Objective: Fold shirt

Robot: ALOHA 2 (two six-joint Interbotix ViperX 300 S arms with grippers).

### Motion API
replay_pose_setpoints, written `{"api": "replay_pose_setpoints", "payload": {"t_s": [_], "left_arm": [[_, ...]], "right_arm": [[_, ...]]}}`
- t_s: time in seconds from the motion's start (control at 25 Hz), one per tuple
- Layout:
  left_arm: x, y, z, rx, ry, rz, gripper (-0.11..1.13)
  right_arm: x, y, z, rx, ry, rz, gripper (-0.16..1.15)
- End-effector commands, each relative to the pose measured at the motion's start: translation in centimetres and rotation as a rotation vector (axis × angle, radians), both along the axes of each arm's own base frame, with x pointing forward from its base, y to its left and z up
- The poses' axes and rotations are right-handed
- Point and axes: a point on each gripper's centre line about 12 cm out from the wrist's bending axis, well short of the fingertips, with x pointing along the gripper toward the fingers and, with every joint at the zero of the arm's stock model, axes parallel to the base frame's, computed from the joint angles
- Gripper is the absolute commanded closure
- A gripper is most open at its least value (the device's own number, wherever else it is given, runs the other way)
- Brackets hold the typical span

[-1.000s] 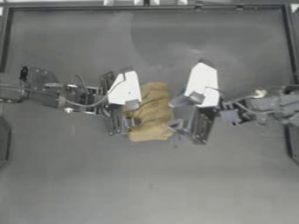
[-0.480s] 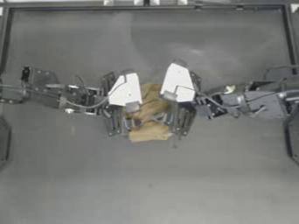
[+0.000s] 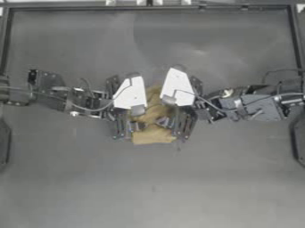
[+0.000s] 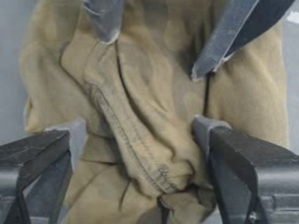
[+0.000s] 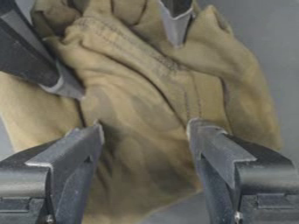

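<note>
Two of my pincers meet over one small tan bundle at the table's (image 3: 71, 178) middle in the top view: my left gripper (image 3: 126, 129) and right gripper (image 3: 182, 127) flank the shirt (image 3: 152, 133), which is bunched into a lump rather than a flat fold. In the left wrist view my jaws stand apart, straddling a crumpled, stitched hem (image 4: 137, 148). In the right wrist view they stand apart over rumpled cloth, so I judge the neat folding mostly left to do.
</note>
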Motion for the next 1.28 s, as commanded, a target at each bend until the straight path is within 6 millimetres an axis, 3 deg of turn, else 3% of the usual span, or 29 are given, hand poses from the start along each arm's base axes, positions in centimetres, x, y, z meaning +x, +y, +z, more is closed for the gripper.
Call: {"api": "replay_pose_setpoints", "payload": {"t_s": [0.04, 1.08, 1.28], "left_arm": [[0.6, -0.3, 0.7, 0.002, -0.030, -0.011, 0.01], [1.2, -7.1, 1.6, -0.045, 0.007, -0.100, 0.01], [1.3, -7.0, 2.3, -0.033, 0.009, -0.101, 0.01]], "right_arm": [[0.1, 0.6, 0.4, 0.008, -0.014, 0.007, 0.07], [-0.3, 6.8, 0.0, 0.059, 0.027, 0.072, 0.07], [0.0, 7.0, 0.9, 0.041, 0.015, 0.076, 0.07]]}}
